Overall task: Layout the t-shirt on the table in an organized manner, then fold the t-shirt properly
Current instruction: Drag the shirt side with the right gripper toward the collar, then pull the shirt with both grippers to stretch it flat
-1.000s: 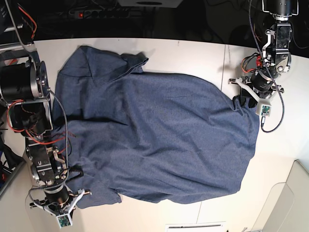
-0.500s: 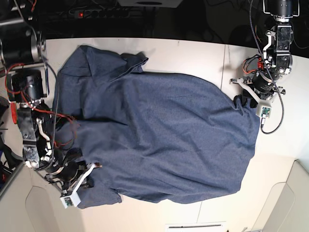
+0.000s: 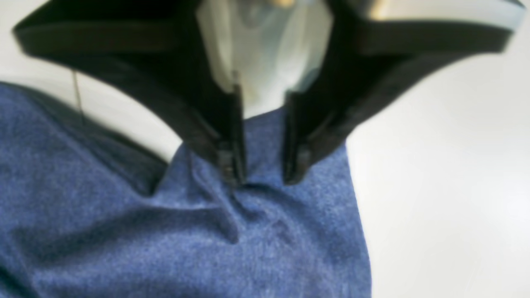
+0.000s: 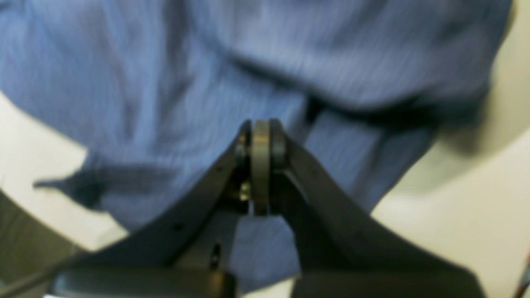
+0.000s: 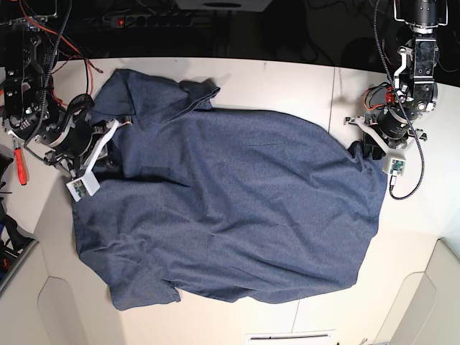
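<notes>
The t-shirt is spread wide across the table, plain blue side up, filling most of the middle, its lower hem close to the near edge and one sleeve bunched toward the far left corner with a fold there. No containers on show, just cloth on tabletop, and a thin dark seam crossing the bare surface at the right. Out at the right edge of the cloth, the left gripper sits right on the shirt's corner; the left wrist view brings it in close, the left gripper with its two dark fingers a narrow gap apart, tips pressed down into the fabric and a small ridge of t-shirt puckered up between them, though whether it is truly pinched, I can't tell. Bare table lies just beside that corner. Over on the left side, the right gripper is in the air over the shirt's left edge near the sleeve; the right wrist view, blurred, shows what the overhead cannot: the right gripper with its fingertips pressed flat together, nothing visibly between them, t-shirt cloth rumpled just beyond and pale table to the side.
</notes>
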`<state>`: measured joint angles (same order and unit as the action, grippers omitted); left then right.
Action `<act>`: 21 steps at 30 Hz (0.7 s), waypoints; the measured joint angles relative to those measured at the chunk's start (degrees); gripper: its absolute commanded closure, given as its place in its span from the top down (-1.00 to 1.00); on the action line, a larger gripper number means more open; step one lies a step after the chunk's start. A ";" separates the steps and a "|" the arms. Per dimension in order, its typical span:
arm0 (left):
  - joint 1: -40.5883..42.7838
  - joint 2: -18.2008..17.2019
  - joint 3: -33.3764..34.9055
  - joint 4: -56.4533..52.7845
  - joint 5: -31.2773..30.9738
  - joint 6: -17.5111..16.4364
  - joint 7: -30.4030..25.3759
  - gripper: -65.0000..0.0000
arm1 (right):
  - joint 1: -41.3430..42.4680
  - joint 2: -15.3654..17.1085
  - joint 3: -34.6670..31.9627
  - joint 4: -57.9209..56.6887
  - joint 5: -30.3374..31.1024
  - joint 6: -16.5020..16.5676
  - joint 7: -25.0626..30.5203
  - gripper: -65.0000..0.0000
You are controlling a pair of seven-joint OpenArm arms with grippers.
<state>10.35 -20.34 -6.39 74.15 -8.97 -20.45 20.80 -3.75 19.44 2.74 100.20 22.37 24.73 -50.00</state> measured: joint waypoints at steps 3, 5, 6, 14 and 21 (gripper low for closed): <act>0.09 -0.17 0.00 0.07 0.00 -0.02 0.72 -0.90 | -2.49 -0.11 0.00 -1.44 0.20 -0.02 1.97 -1.00; -0.07 -0.48 0.00 0.17 -0.13 -0.13 2.38 -0.96 | -3.28 -0.11 -0.02 -2.73 0.17 -0.04 2.86 -1.00; -0.11 -0.48 -0.02 0.28 -0.13 -0.15 3.26 -0.96 | -3.37 -0.11 -0.02 -3.52 0.15 -0.04 2.86 -1.00; -0.39 -3.10 -0.02 0.44 -0.33 -0.15 7.65 -0.96 | -3.19 -2.56 0.22 -16.26 0.20 0.02 7.98 -1.00; -0.57 -4.63 -0.07 0.66 -0.52 -0.17 12.92 -0.96 | -4.35 -3.30 0.28 -17.09 5.55 2.16 -1.70 -1.00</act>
<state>9.78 -24.97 -6.46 74.81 -9.50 -20.62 33.71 -8.10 16.14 3.03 83.11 27.92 26.89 -51.70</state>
